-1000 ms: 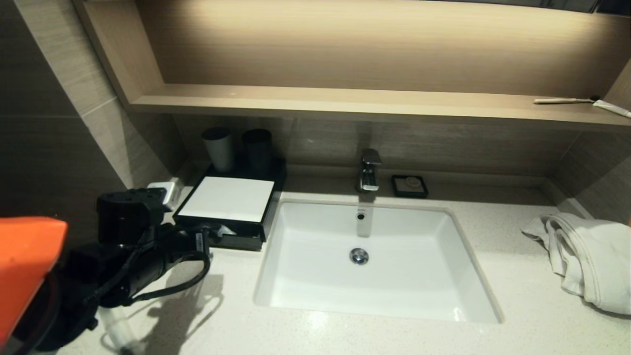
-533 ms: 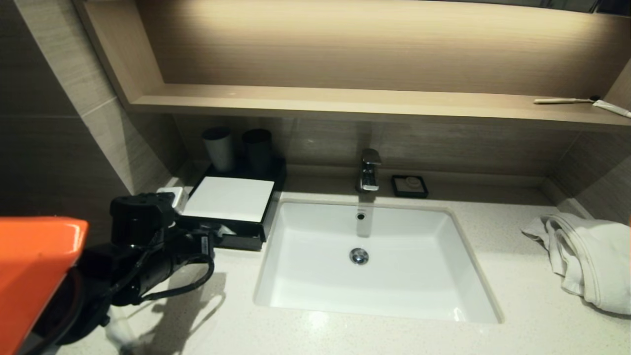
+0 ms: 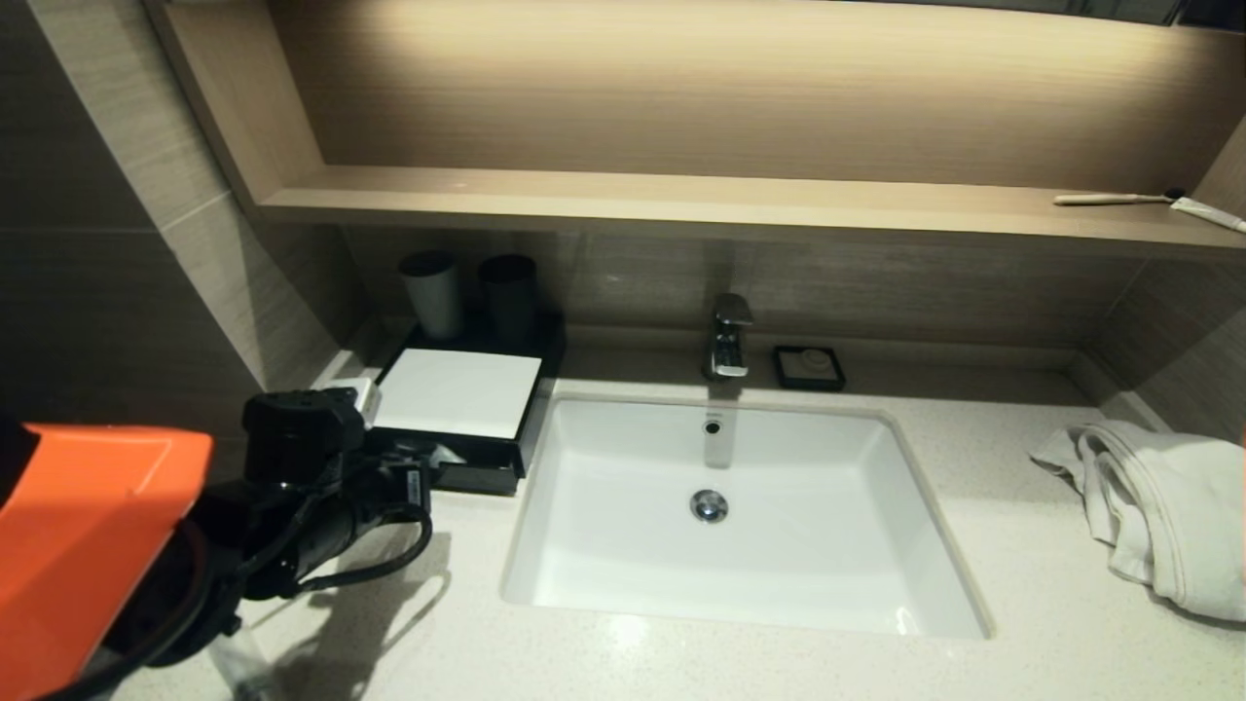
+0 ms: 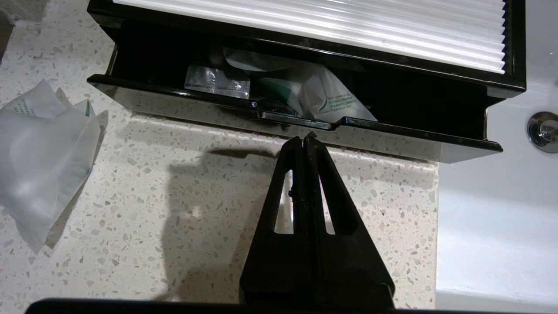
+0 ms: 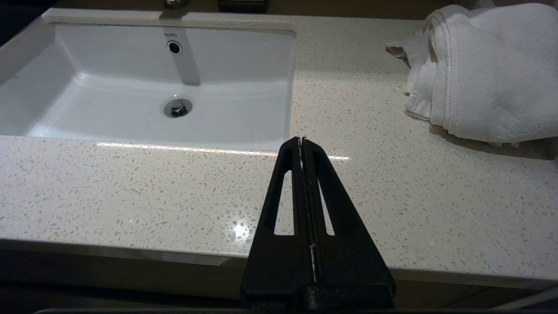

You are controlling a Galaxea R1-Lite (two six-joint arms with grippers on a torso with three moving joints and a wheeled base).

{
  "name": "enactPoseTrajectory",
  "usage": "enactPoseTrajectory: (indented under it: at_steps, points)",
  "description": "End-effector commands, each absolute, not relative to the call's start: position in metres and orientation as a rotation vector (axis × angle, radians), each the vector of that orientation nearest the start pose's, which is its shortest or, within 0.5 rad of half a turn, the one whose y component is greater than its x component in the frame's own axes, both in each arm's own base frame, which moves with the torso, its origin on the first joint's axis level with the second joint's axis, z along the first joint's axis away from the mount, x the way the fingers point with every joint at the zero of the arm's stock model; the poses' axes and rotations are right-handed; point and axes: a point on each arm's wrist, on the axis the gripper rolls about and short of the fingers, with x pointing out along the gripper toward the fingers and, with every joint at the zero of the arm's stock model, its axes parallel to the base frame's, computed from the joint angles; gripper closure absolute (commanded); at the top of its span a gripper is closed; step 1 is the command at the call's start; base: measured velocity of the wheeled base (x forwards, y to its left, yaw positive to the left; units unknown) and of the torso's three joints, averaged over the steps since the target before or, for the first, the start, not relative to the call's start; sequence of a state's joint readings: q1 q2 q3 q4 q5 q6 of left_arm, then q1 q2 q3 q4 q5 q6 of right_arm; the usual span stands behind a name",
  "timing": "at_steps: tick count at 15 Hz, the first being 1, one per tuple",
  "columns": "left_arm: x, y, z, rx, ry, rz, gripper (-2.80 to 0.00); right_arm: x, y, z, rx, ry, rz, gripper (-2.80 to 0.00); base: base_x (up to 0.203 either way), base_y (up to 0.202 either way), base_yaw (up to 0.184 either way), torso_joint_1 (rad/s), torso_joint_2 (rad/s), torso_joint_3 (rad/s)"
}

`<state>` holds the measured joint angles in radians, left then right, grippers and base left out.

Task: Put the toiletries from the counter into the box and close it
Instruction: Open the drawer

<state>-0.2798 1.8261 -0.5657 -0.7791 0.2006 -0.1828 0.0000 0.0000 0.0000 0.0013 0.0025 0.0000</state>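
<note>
The black box [image 3: 458,409] with a white ribbed top stands left of the sink. Its drawer [image 4: 392,135] is pulled partly out, with clear wrapped toiletry packets [image 4: 305,93] inside. My left gripper [image 4: 304,137] is shut and empty, its tips right at the drawer's front edge. In the head view the left arm [image 3: 321,487] sits just in front of the box and hides the fingers. One clear packet [image 4: 39,144] lies on the counter beside the gripper. My right gripper [image 5: 301,140] is shut and empty above the counter's front edge.
The white sink [image 3: 730,506] fills the middle, with the tap [image 3: 730,336] and a soap dish [image 3: 808,367] behind it. Two cups [image 3: 467,292] stand behind the box. A white towel [image 3: 1158,506] lies at the right. A toothbrush [image 3: 1110,199] lies on the shelf.
My left arm has moved down, closer to the box's drawer front. Nothing else has moved.
</note>
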Motion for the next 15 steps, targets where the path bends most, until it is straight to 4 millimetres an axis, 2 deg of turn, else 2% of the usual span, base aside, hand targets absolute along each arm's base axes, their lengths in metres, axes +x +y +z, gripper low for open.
enactPoseTrajectory:
  at_steps: [1, 15]
  points:
    - [0.2829, -0.0764, 0.0975, -0.064, 0.476, -0.030, 0.00, -0.0228, 0.0001, 0.0753, 0.000, 0.002, 0.003, 0.00, 0.000, 0.000, 0.000, 0.000, 0.00, 0.000]
    - [0.2906, -0.0779, 0.0882, -0.066, 0.458, -0.023, 0.00, -0.0228, 0.0001, 0.0753, 0.000, 0.002, 0.003, 0.00, 0.000, 0.000, 0.000, 0.000, 0.00, 0.000]
